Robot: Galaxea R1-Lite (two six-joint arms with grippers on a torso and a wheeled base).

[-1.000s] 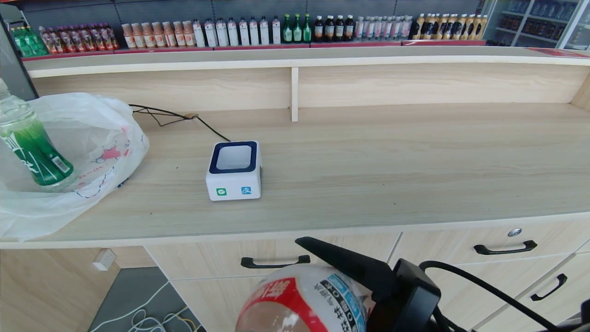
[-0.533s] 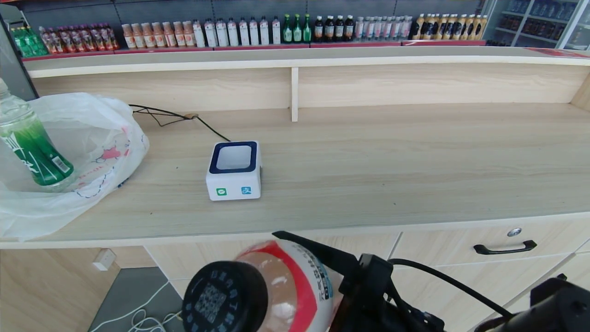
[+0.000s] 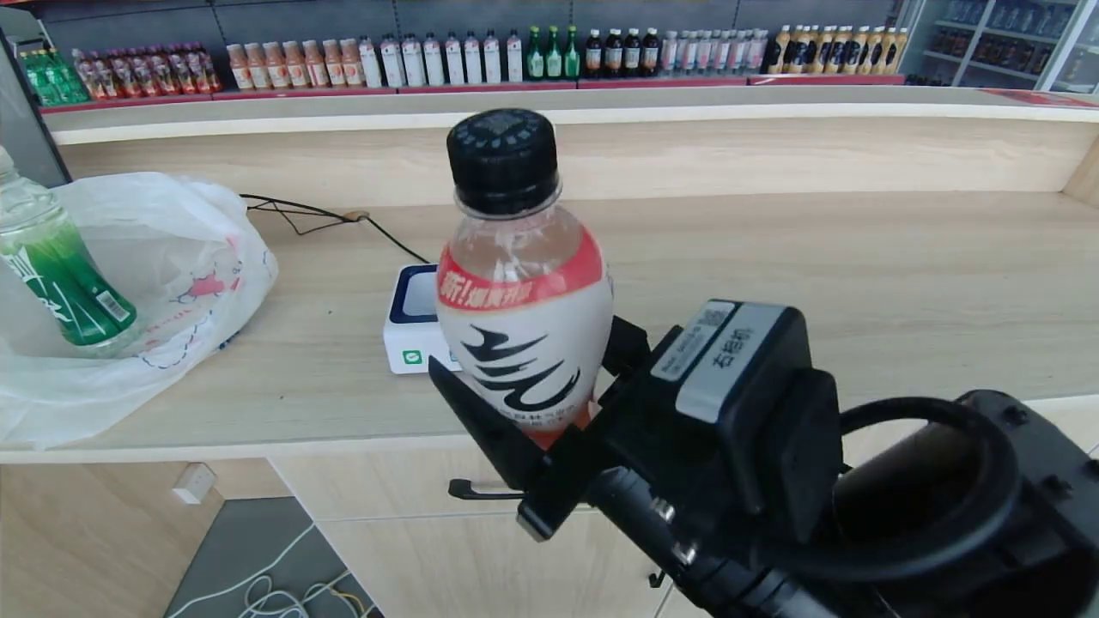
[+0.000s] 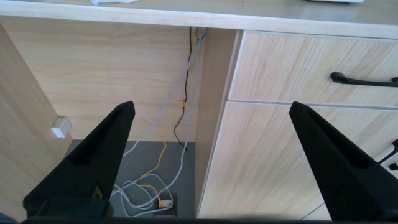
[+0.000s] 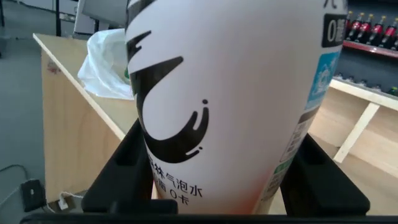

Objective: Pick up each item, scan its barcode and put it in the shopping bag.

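A pale wooden counter [image 3: 816, 283] spans mid-frame beneath rows of bottled drinks [image 3: 481, 57] along the top; loose cables [image 3: 292, 595] lie lower left, near what may be a wall socket [image 3: 193, 482].

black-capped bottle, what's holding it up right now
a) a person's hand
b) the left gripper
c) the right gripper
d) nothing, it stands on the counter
c: the right gripper has its fingers shut on the lower body of the black-capped bottle, which it holds upright in front of the counter, while the left gripper is open and empty.
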